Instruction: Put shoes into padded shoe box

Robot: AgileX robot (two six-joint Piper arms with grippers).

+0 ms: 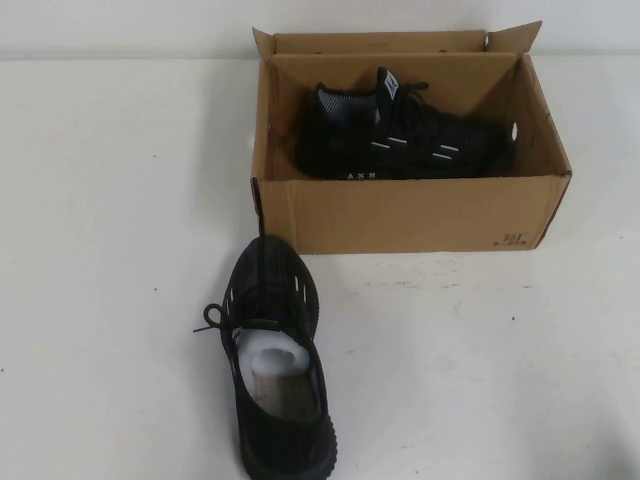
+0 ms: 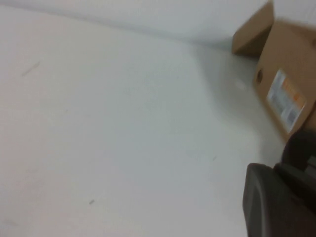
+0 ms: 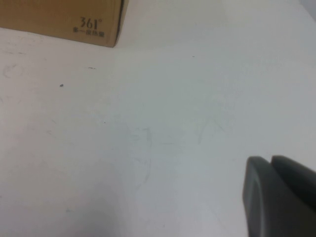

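Observation:
The brown cardboard shoe box [image 1: 400,215] stands open at the back middle of the table. One black knit sneaker [image 1: 400,135] with white dash marks sits inside it upright. The other black sneaker [image 1: 275,350], stuffed with white paper, lies on the table in front of the box, toe toward the box. Neither gripper shows in the high view. My left gripper [image 2: 277,167] is shut and empty above bare table, with the box's labelled end [image 2: 286,94] beyond it. My right gripper [image 3: 270,159] is shut and empty above bare table, apart from the box's printed corner [image 3: 74,19].
The white table [image 1: 120,250] extends to both sides of the box and the loose sneaker. A white wall runs behind the box. The box's short flaps stand up at its back corners.

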